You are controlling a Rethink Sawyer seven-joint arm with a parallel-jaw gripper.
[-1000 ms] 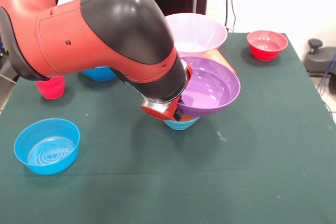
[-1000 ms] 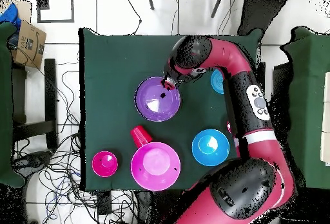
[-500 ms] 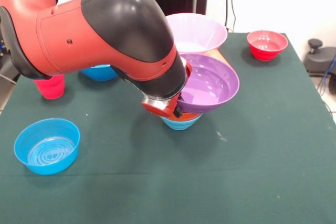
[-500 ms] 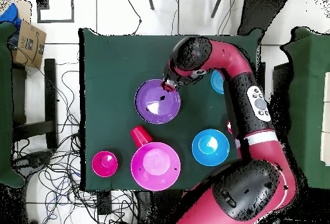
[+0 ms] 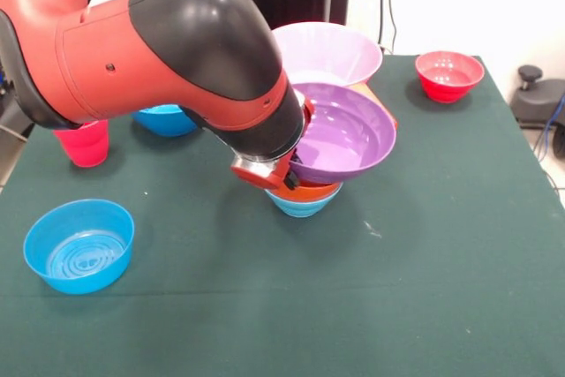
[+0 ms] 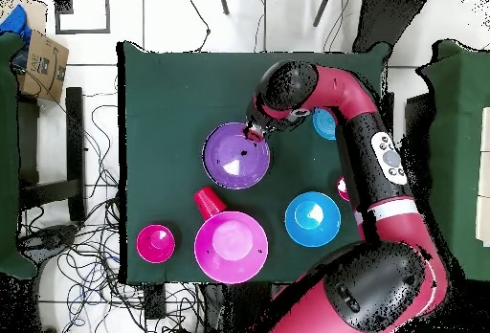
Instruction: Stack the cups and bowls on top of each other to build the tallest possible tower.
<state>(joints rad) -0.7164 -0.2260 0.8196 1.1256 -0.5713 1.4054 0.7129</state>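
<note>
- The arm (image 5: pixel 159 59) reaches low over the middle of the worktop (image 5: pixel 424 262), and its gripper (image 5: pixel 296 161) meets the near rim of the purple bowl (image 5: pixel 340 134).
- The fingers seem clenched on that rim, though the wrist hides most of them.
- The purple bowl sits tilted on the orange bowl (image 5: pixel 305 190), which nests in the light-blue bowl (image 5: pixel 300 207); these three make the tower so far.
- The step in hand is seating the purple bowl on the tower. It is not yet level, so the next move calls for squaring it over the orange bowl before the grip is let go, or it may slide off.
- Loose pieces, largest first: the pink bowl (image 5: pixel 328 52) just behind the tower, the deep blue bowl (image 5: pixel 79 245) near the front corner, another blue bowl (image 5: pixel 168 121) partly behind the arm, the red bowl (image 5: pixel 448 74) at the far corner.
- A pinkish cup (image 5: pixel 84 146) stands upright; an orange-red cup (image 6: pixel 209 201) lies on its side between the purple and pink bowls.
</note>
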